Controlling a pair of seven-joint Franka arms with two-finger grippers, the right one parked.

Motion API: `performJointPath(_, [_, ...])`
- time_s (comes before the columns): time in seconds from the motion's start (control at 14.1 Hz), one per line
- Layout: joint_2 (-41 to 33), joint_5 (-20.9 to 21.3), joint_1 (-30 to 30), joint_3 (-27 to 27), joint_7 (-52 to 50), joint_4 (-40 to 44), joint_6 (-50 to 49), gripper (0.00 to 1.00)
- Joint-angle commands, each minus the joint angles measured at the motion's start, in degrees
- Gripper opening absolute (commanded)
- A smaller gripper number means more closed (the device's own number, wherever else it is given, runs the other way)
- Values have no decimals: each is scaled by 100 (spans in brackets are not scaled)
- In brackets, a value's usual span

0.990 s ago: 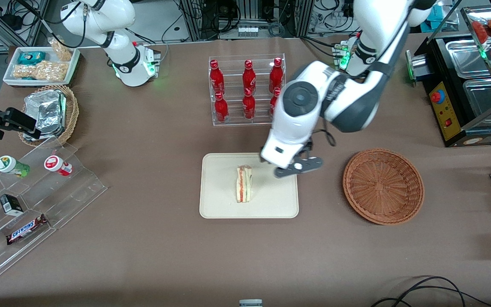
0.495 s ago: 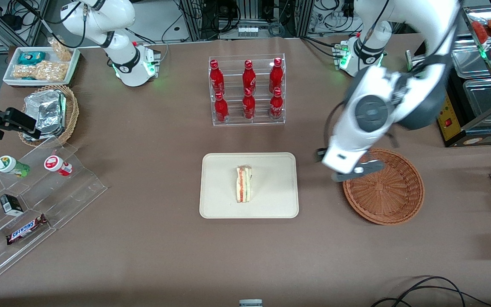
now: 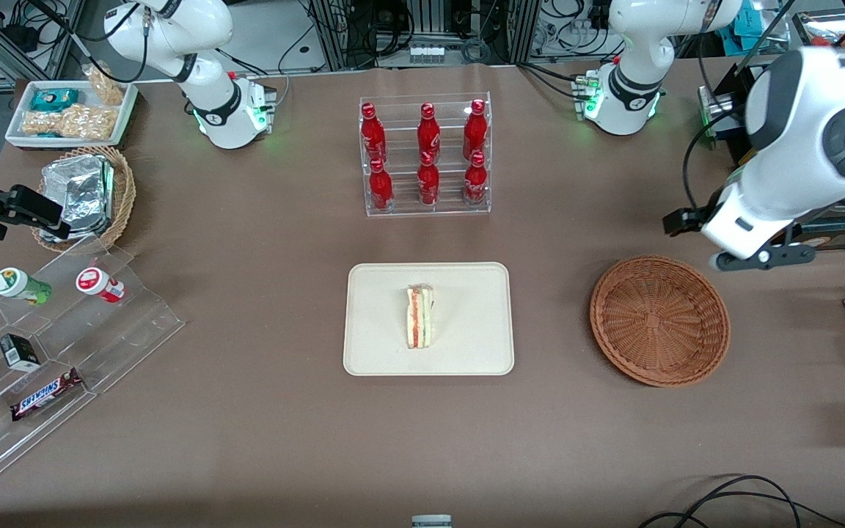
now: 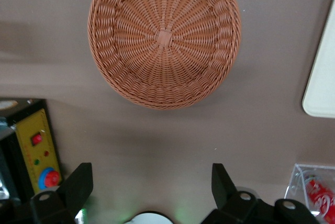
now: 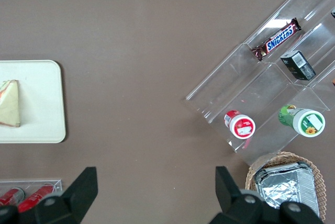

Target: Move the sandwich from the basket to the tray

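On the table [image 3: 246, 411], going from the parked arm's end toward the working arm's, the tray [image 3: 378, 352] comes first, with the sandwich [image 3: 419, 317] lying on it near its middle, touching nothing else. Next sits the basket [image 3: 659, 320], well apart from the tray and with nothing in it. Last is the hand [image 3: 763, 257], hovering above the table just past the basket's rim toward the working arm's end, its fingers [image 4: 78, 185] spread apart and holding nothing. By these signs the job looks finished: sandwich delivered, basket bare, nothing left but parking the arm.
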Motion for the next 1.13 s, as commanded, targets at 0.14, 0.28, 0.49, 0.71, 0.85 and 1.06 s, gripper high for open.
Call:
performJointPath(0.14, [-368,-69,-493,958,1416,255,-237,100])
performJointPath(0.28, [-333,-87,-699,1217,1575,458,-201,100])
performJointPath(0.49, [-298,-411,-681,1252,1602,643,-201,100])
performJointPath(0.71, [114,-465,-672,1252,1628,1187,-201,100])
performJointPath(0.85, [133,-439,-637,1252,1629,1197,-149,100])
performJointPath(1.06, [107,-491,-400,1208,1620,1215,-148,100])
